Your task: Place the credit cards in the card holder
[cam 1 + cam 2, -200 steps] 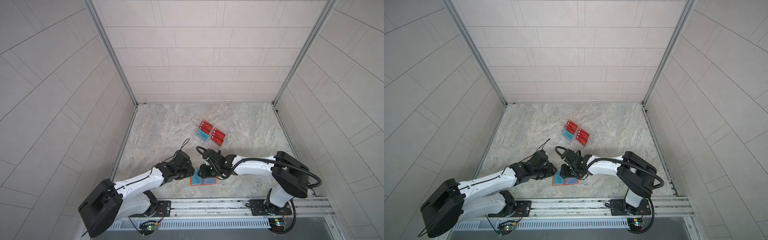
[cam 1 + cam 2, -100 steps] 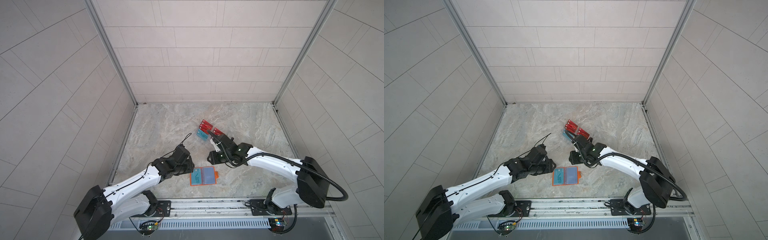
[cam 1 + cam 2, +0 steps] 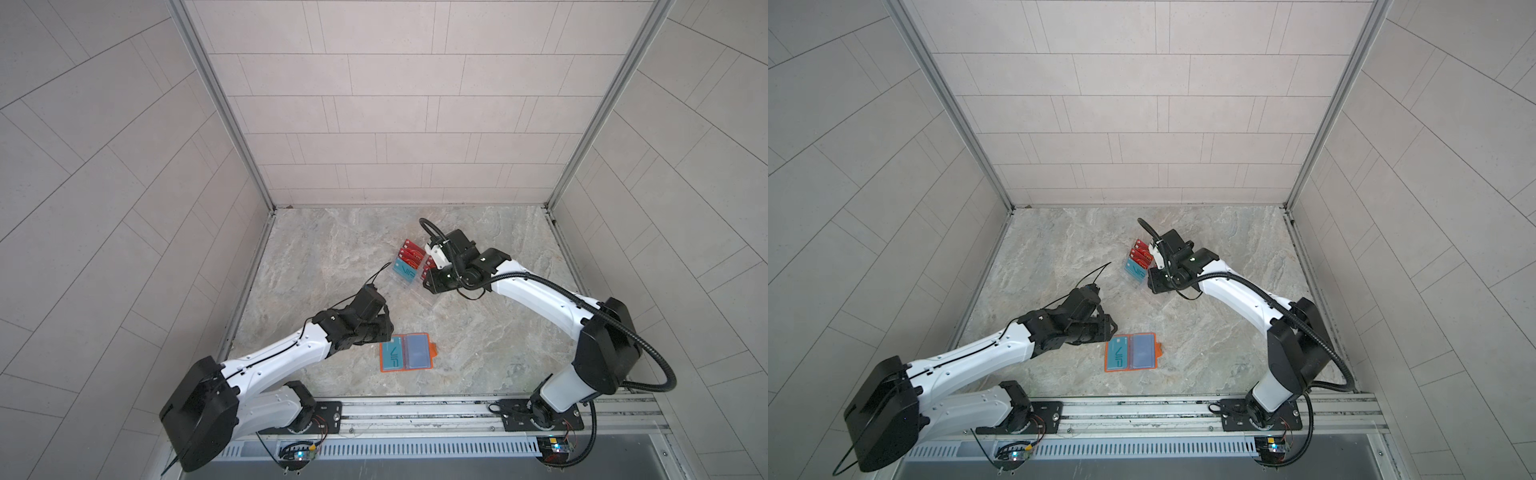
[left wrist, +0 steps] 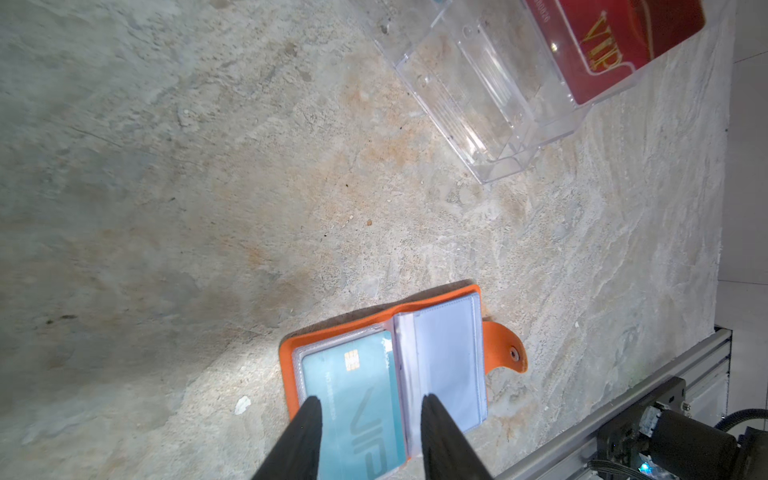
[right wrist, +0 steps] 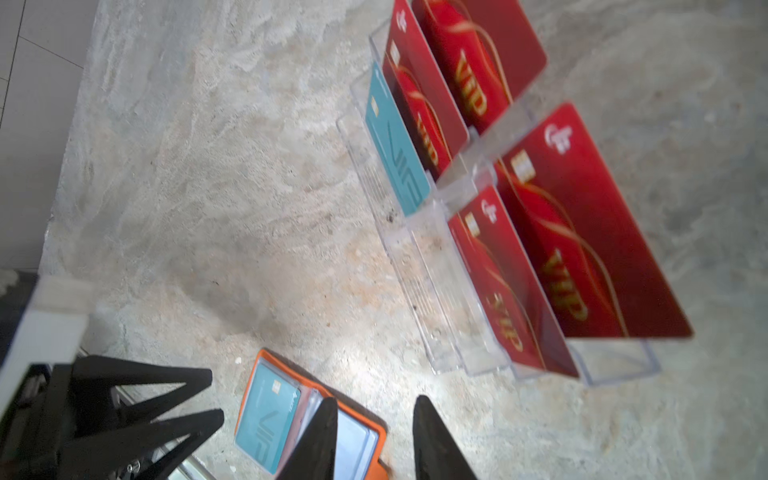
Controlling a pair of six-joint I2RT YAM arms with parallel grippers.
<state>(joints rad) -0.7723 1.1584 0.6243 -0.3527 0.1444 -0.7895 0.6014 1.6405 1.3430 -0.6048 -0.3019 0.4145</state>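
"VIP" on red cards (gold letters) and teal cards

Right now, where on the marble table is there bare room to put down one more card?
The marble table is bare at far left, between the clear acrylic card rack and the left wall, and near right, between the open orange wallet and the right arm. It is crowded between wallet and rack, where the left gripper and right gripper hang.

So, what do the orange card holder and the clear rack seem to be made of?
The card holder: probably leather or an imitation, matte orange cover with a rounded strap tab; its sleeves look like thin clear plastic. The rack: rigid transparent plastic, likely acrylic, glossy with glinting edges.
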